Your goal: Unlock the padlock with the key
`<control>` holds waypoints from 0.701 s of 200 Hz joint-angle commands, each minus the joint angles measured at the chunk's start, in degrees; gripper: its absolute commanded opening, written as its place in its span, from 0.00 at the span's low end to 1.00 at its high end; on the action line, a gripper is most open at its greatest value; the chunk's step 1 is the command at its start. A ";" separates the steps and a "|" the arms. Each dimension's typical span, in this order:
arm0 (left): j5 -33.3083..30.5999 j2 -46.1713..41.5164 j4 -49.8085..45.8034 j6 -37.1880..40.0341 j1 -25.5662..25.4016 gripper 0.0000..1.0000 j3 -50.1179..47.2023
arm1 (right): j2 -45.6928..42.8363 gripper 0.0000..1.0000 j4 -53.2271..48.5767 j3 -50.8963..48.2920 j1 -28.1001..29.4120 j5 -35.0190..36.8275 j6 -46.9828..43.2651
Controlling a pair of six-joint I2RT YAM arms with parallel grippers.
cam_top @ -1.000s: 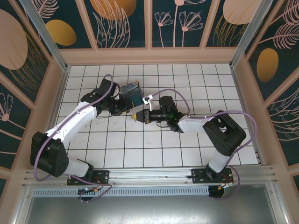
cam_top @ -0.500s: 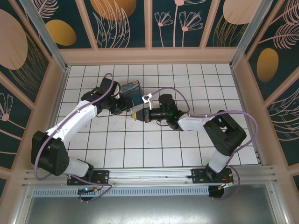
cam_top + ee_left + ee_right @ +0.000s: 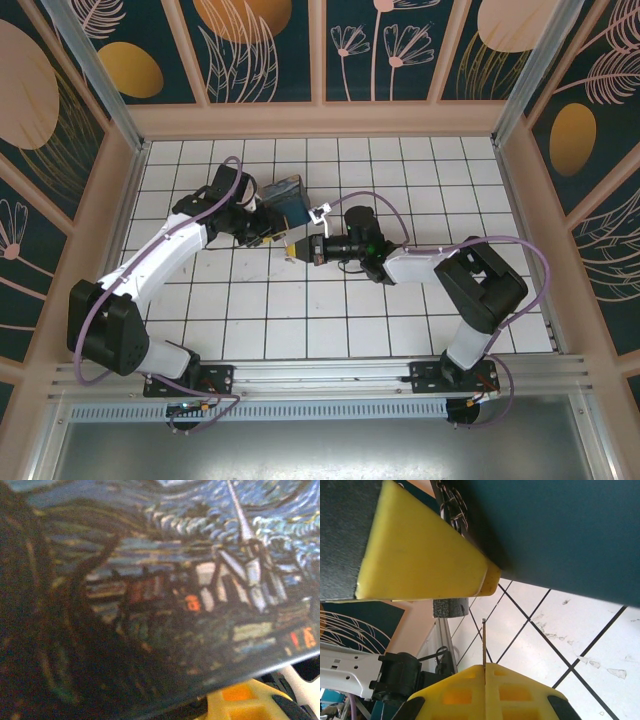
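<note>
Right fingers (image 3: 470, 679) pinch the key (image 3: 483, 642) beside the painted box (image 3: 150, 580).

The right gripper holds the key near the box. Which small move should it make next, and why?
Probably ease the right gripper forward and aim the key at what looks like the padlock, the grey block at the left gripper's yellow finger. The blade stands clamped between the fingertips, its tip free and short of that block.

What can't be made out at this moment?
The padlock: top view, too small to pick out; right wrist view, all but a grey end hidden by the left gripper's yellow finger.
The key: right wrist view, edge-on sliver, head buried in the right gripper.
Left gripper jaws: left wrist view, blurred painted box covers them.
</note>
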 commanded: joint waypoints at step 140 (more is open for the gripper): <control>1.51 2.21 -2.08 4.59 1.80 0.14 5.04 | -1.32 0.00 3.58 0.18 1.09 -1.18 -0.97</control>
